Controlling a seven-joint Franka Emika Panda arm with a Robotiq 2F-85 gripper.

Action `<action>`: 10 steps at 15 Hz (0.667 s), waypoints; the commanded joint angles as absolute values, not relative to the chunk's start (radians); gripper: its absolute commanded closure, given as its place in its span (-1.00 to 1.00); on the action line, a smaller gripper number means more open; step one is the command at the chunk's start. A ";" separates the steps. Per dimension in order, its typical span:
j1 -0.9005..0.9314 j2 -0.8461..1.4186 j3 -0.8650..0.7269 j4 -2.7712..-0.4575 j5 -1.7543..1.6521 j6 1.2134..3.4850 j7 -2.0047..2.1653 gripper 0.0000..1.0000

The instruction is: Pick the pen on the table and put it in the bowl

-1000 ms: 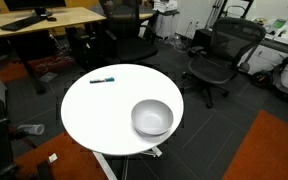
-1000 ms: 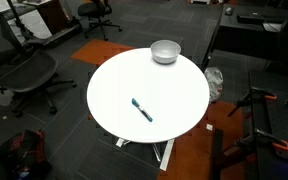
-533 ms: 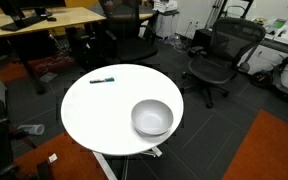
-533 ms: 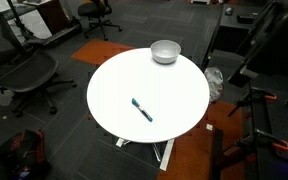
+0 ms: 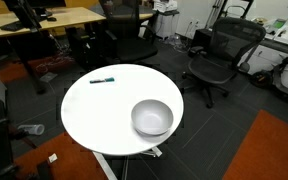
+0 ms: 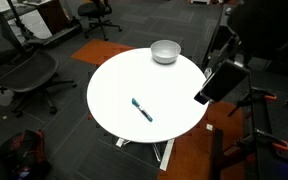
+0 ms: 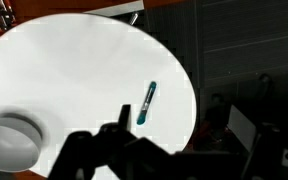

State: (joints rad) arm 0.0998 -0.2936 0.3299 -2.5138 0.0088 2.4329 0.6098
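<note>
At the left of the wrist view, the bowl [image 7: 8, 141] stands mouth up on the white tabletop [image 7: 74, 70], close to the rim and partly cut off by the picture's edge. Nothing shows inside it in either exterior view, so it is ready to take something dropped in from above.

Low in the middle of the wrist view, the gripper [image 7: 109, 150] is a dark, blurred shape above the tabletop. It touches nothing and carries nothing. Its jaws are spread wide.

Right of centre lies the pen [image 7: 147, 103], flat on the tabletop with its dark tip towards the bottom of the picture. It is well apart from the bowl, with bare white all round it, which leaves room for the jaws to come down on either side.

At the right of an exterior view, the arm [image 6: 232, 75] reaches in past the tabletop's rim, high and smeared. The task looks barely begun. The next move probably calls for centring over the pen and turning the jaws across its thin body.
</note>
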 commanded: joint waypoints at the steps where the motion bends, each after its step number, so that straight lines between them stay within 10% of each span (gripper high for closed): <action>1: 0.079 -0.224 0.347 -2.504 -0.085 2.500 0.724 -1.00; 10: 0.074 -0.080 0.286 -2.449 -0.263 2.576 0.862 -1.00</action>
State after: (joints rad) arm 0.0748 -0.1357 0.3062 -2.4884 -0.2149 2.5513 0.8165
